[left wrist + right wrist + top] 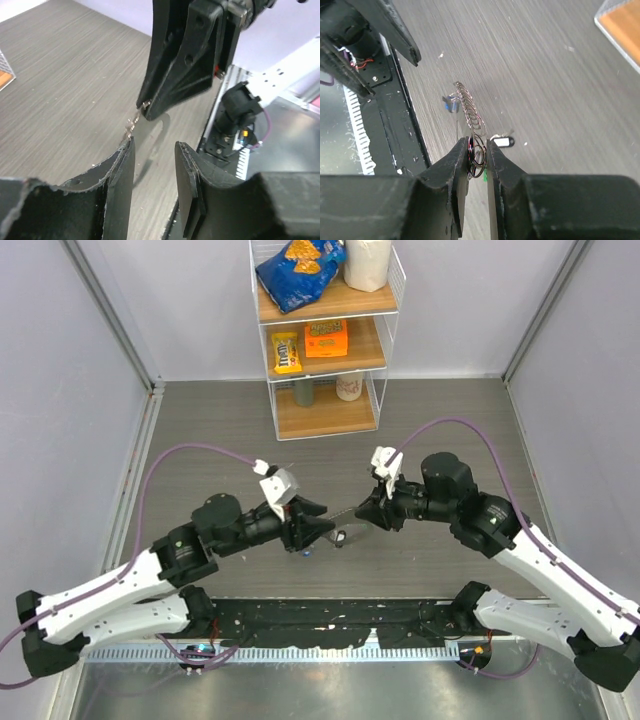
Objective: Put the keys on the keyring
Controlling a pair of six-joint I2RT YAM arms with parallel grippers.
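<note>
The keyring (469, 107), a coiled silvery wire loop, sticks out from my right gripper (478, 143), which is shut on its near coils above the table. A blue key (451, 104) lies on the table beneath the loop's far end. A whitish-dark key (502, 142) lies on the table beside the fingers, and a green bit (484, 176) shows below the coils. In the left wrist view my left gripper (155, 145) stands open with nothing between its pads. The keyring's free end (131, 126) sits just at its left fingertip (127, 150). From above, the two grippers (305, 530) (365, 510) face each other closely.
A wire shelf rack (325, 415) with snack packs and cups stands at the back centre. Grey walls close in the left and right sides. The black base rail (330, 620) runs along the near edge under both arms.
</note>
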